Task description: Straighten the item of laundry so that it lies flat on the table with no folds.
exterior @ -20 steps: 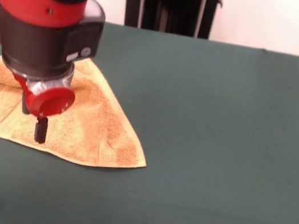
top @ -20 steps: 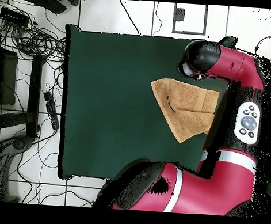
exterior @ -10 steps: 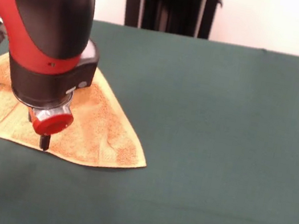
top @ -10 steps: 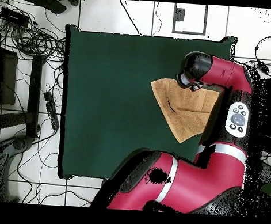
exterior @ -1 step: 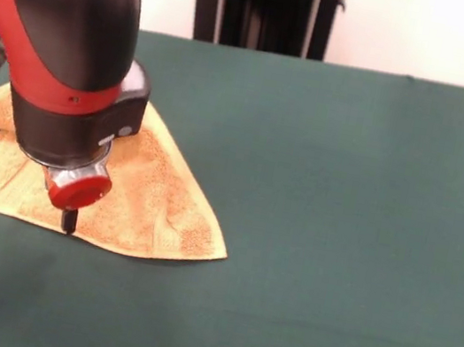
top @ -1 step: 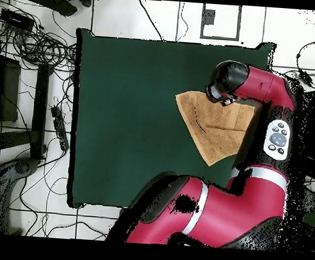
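Towel (exterior @ -1 step: pixel 133 197) folded into a triangle, near desk (exterior @ -1 step: pixel 344 202) edge.
Claw (exterior @ -1 step: pixel 69 221) tip down on towel's front edge, under the red/black arm; can't tell if spread or pressed together. Overhead: arm covers part of towel (top @ -1 step: pixel 210 129), crease w/ fold line showing.

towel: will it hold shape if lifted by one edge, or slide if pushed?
The towel is probably floppy: it lies folded into a triangle with soft creases. Looks light and thin. On the felt-like table a push would more likely bunch it than slide it.
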You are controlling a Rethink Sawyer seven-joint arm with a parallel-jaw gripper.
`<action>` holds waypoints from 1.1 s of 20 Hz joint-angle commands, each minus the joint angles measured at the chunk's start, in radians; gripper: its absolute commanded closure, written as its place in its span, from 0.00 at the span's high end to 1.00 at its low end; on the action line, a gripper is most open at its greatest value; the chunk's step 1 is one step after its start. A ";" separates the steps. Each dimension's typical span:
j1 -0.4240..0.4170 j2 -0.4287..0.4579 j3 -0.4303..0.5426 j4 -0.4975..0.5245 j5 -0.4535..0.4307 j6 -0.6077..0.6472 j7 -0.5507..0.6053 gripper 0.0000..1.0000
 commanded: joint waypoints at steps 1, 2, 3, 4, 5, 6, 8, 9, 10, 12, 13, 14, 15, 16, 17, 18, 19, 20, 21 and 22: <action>0.025 -0.135 0.094 0.126 0.065 -0.043 0.023 1.00; 0.022 -0.141 0.093 0.141 0.065 -0.048 0.015 1.00; 0.019 -0.148 0.092 0.156 0.064 -0.054 0.006 1.00; 0.012 -0.149 0.096 0.168 0.064 -0.067 -0.004 1.00; 0.009 -0.159 0.095 0.188 0.063 -0.073 -0.011 1.00; 0.005 -0.170 0.095 0.208 0.061 -0.078 -0.018 1.00; 0.000 -0.186 0.088 0.233 0.056 -0.064 -0.032 1.00; 0.000 -0.189 0.082 0.237 0.053 -0.053 -0.029 1.00; 0.001 -0.198 0.072 0.254 0.050 -0.037 -0.026 1.00; 0.005 -0.208 0.050 0.277 0.043 -0.010 -0.006 1.00; 0.008 -0.208 0.038 0.284 0.039 0.001 0.011 1.00; 0.006 -0.209 0.031 0.301 0.038 -0.004 0.027 1.00; 0.005 -0.210 0.024 0.317 0.038 -0.010 0.042 1.00; 0.004 -0.213 0.023 0.343 0.045 -0.018 0.059 1.00; 0.007 -0.213 0.017 0.356 0.042 -0.032 0.073 1.00; 0.009 -0.215 0.013 0.374 0.042 -0.052 0.088 1.00; 0.010 -0.213 0.012 0.381 0.042 -0.063 0.099 1.00; 0.011 -0.210 0.010 0.384 0.040 -0.073 0.104 1.00; 0.012 -0.208 0.009 0.386 0.038 -0.083 0.110 1.00; 0.014 -0.205 0.007 0.388 0.036 -0.093 0.116 1.00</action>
